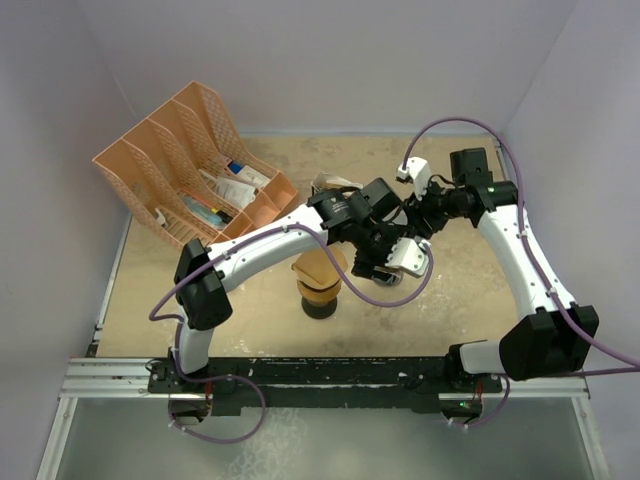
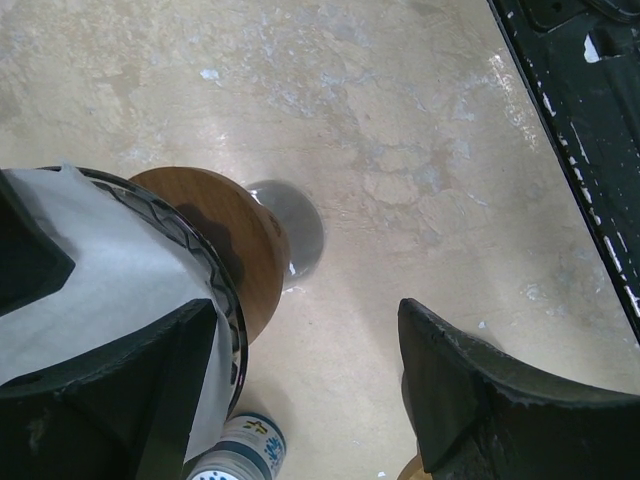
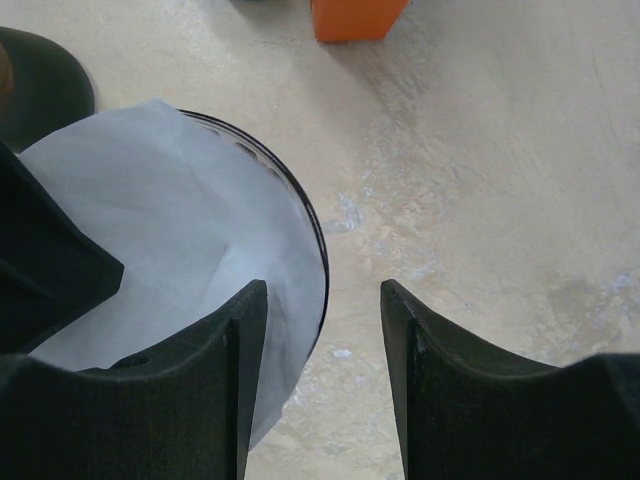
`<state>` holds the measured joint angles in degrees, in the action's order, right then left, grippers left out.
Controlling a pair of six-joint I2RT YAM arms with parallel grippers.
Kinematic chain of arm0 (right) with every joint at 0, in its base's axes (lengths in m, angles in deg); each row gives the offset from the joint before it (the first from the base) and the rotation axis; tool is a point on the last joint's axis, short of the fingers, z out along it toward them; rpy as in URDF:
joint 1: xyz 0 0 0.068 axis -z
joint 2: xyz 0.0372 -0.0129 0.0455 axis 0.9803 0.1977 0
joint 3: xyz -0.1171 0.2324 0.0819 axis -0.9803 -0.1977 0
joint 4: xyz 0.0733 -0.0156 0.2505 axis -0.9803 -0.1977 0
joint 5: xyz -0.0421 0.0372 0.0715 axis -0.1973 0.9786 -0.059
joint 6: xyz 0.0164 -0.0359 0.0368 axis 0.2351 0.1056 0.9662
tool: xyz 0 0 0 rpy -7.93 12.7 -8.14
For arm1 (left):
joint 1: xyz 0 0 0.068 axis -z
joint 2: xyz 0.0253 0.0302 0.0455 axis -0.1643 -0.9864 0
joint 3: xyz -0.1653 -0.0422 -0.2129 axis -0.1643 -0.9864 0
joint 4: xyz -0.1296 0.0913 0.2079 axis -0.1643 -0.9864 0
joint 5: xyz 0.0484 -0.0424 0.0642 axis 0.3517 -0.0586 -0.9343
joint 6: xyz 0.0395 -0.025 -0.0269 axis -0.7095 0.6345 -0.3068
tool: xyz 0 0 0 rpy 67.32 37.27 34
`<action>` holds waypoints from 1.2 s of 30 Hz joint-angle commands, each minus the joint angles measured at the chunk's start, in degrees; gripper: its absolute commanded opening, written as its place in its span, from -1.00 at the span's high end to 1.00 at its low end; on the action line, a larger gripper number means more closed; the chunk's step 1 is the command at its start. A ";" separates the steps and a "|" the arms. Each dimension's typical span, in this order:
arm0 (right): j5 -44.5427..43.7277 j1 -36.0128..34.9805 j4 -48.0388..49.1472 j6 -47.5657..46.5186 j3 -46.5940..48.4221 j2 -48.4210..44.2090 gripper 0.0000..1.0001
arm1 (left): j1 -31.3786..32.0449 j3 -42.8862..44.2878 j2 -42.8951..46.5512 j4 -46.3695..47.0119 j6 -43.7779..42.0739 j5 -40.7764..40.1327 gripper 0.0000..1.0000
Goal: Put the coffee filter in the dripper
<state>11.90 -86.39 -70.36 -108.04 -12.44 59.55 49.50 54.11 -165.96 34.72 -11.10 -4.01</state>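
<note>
Here, a white paper coffee filter (image 3: 170, 230) is seen lying inside the black-rimmed dripper (image 3: 313, 220), which is hidden beneath both grippers in the overhead view. The right gripper (image 3: 322, 300) is held partly open over the rim, with nothing clamped. The left gripper (image 2: 305, 320) is spread wide and empty. A wooden collar (image 2: 255, 270) and a dark base (image 2: 300, 230) are glimpsed just beyond. A labelled container (image 2: 245, 450) is cut off below.
</note>
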 commanded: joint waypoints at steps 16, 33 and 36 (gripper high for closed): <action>1.58 0.28 -0.06 0.29 4.32 -2.05 -0.12 | 0.27 4.99 0.51 -0.05 0.75 -0.67 -0.47; 3.93 0.32 -0.34 2.35 8.21 -3.46 -0.42 | 0.05 6.02 5.02 -1.16 2.36 -2.88 -0.57; 4.52 0.30 0.17 2.48 8.82 -3.87 -0.44 | -0.68 5.81 6.35 -0.82 3.37 -2.91 -0.58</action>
<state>13.56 -86.39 -70.64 -106.69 -6.62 58.09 49.46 57.87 -165.00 33.39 -9.50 -7.15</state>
